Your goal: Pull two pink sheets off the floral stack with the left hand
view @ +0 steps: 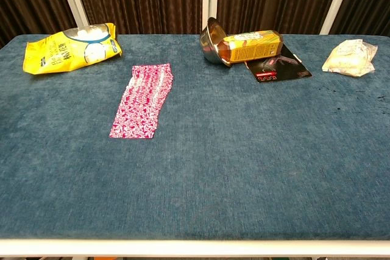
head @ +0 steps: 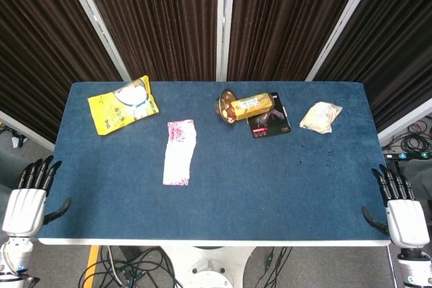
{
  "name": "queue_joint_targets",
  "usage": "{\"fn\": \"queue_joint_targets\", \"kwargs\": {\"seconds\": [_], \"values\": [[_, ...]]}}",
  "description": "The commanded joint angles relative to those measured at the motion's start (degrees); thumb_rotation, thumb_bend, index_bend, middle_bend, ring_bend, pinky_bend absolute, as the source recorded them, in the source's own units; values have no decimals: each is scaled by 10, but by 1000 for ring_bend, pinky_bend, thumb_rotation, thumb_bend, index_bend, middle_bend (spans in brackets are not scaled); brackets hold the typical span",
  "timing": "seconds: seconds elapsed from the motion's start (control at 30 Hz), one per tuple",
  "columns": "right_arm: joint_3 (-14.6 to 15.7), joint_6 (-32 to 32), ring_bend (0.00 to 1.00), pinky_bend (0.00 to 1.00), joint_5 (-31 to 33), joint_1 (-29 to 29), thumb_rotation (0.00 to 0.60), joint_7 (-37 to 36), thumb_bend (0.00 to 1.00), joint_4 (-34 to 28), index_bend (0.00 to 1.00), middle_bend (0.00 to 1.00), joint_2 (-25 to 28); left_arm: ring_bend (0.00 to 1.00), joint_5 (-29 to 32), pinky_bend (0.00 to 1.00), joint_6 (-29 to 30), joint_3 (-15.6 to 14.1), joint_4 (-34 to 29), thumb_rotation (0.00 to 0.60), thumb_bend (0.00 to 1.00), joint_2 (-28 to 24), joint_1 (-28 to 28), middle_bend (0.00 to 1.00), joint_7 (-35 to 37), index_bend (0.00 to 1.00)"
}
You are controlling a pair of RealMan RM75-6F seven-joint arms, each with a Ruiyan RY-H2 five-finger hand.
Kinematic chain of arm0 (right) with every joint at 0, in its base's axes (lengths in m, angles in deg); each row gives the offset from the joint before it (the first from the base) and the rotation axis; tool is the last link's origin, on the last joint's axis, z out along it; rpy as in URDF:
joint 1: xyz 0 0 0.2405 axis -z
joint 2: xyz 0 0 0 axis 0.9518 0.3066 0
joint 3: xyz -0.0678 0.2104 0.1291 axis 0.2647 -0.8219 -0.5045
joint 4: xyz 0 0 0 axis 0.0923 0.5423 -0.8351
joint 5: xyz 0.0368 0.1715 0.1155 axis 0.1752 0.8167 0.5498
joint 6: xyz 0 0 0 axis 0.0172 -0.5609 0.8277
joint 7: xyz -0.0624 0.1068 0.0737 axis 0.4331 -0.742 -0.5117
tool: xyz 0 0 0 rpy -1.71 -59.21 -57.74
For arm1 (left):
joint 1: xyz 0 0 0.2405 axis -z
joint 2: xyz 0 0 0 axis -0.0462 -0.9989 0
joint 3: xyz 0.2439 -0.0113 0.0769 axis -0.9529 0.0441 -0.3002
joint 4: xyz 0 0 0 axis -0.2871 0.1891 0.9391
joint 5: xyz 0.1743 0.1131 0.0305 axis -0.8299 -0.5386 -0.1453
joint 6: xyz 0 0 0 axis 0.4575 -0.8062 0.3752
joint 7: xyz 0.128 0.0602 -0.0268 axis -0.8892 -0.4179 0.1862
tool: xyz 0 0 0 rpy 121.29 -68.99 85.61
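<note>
We see the blue cloth-covered table (head: 216, 187) with the long pink floral paper stack (head: 179, 152) lying flat left of centre. Our left hand (head: 28, 197) and right hand (head: 403, 204) wait off the near corners, fingers spread, holding nothing. The thin sheets may cling, so we could drag off too many. No writing is legible on the yellow snack bag (head: 122, 105).

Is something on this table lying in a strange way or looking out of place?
Yes. The metal bowl at the far middle is tipped on its side, and a yellow box lies with one end inside it, partly over a black card. The pink floral stack lies flat.
</note>
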Motion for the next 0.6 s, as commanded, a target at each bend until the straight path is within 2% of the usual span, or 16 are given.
{"fn": "queue_joint_targets", "kwargs": {"seconds": [0.03, 0.3, 0.47, 0.53, 0.6], "values": [[0, 0, 0, 0, 0, 0, 600, 0, 205, 1, 0, 0, 0, 0, 0, 87, -1, 0, 0, 504, 281, 0, 0, 20, 0, 100], [-1, 2, 0, 0, 4, 1, 600, -3, 204, 1, 0, 0, -1, 0, 0, 87, -7, 1, -3, 509, 282, 0, 4, 20, 0, 100], [-1, 2, 0, 0, 3, 0, 600, -2, 205, -1, 0, 0, -3, 0, 0, 103, -14, 3, -9, 593, 282, -3, 10, 23, -1, 99], [2, 4, 0, 0, 0, 0, 600, 1, 205, 2, 0, 0, -3, 35, -1, 169, -10, 4, -10, 600, 285, 1, 9, 69, -4, 99], [2, 4, 0, 0, 0, 0, 600, 2, 205, 5, 0, 0, -3, 201, -6, 339, -2, 4, -6, 600, 293, 9, 7, 214, -7, 99]]}}
